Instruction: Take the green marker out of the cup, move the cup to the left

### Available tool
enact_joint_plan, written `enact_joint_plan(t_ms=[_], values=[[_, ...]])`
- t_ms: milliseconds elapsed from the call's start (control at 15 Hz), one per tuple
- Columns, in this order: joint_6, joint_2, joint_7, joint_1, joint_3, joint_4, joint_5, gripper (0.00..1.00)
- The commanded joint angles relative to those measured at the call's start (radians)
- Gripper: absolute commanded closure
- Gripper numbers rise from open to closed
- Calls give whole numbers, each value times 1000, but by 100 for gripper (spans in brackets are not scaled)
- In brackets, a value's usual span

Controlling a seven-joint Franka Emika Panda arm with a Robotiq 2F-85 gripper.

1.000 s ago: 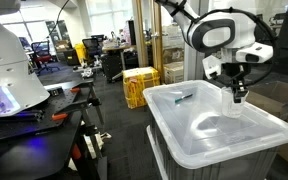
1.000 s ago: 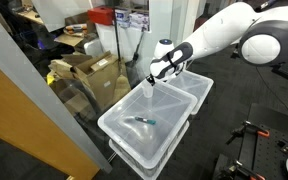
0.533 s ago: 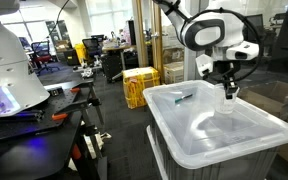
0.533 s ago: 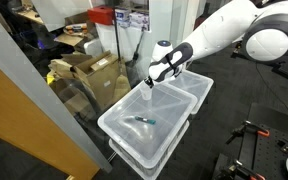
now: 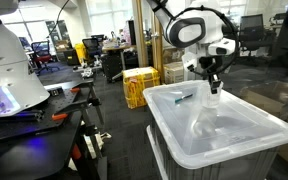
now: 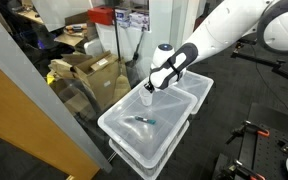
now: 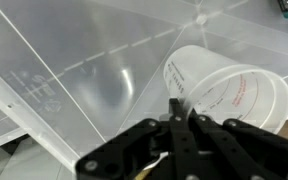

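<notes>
green marker [image 6: 140, 120]: out, flat near the lid [image 6: 134, 140] edge.
gripper [image 7: 181, 110]: pinched tight on the cup [image 7: 229, 95] rim.
change: cup had travelled across the lid toward the marker; second step underway.

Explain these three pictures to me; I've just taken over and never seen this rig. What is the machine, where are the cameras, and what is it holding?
The machine is a single white robot arm ending in a two-finger gripper. Two pictures come from cameras standing in the room. The third looks out from the wrist, past the dark gripper. The work surface is a big translucent white bin lid. The green marker lies on it, already out of the cup. The gripper is pinched shut on the rim of the clear cup.
</notes>
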Motion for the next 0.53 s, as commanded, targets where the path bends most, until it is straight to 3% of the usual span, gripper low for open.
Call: enact_joint_plan(t_ms=[0,467], values=[[49,-111,-23,18,2,-161,-12,99],[52,-197,-81,-1,49,-290,-6,99]])
